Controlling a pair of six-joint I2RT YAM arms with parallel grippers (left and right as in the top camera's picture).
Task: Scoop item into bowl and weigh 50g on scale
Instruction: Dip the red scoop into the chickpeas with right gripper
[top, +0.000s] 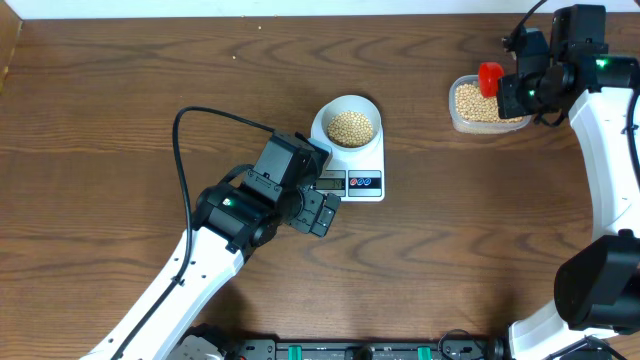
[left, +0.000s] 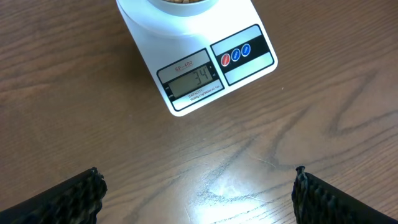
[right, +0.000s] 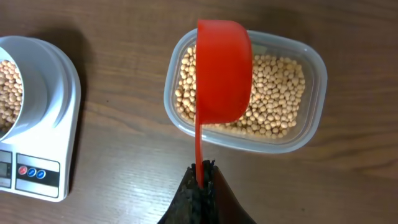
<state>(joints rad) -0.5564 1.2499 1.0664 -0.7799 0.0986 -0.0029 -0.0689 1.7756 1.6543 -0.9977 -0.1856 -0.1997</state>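
Observation:
The white bowl (top: 350, 121) holds tan beans (top: 351, 127) and stands on the white scale (top: 352, 182). In the left wrist view the scale (left: 199, 74) shows 34 on its display (left: 193, 81). My left gripper (top: 322, 212) is open and empty just in front of the scale; its fingers show at the bottom corners of the left wrist view (left: 199, 196). My right gripper (right: 202, 171) is shut on the handle of a red scoop (right: 222, 68), held above a clear tub of beans (right: 273, 93). The scoop (top: 490, 78) hangs over the tub (top: 480, 105) at the back right.
The bowl and scale also show at the left edge of the right wrist view (right: 56, 106). Bare brown wood table (top: 150, 80) lies around everything. The left arm's black cable (top: 185, 140) loops over the table left of the scale.

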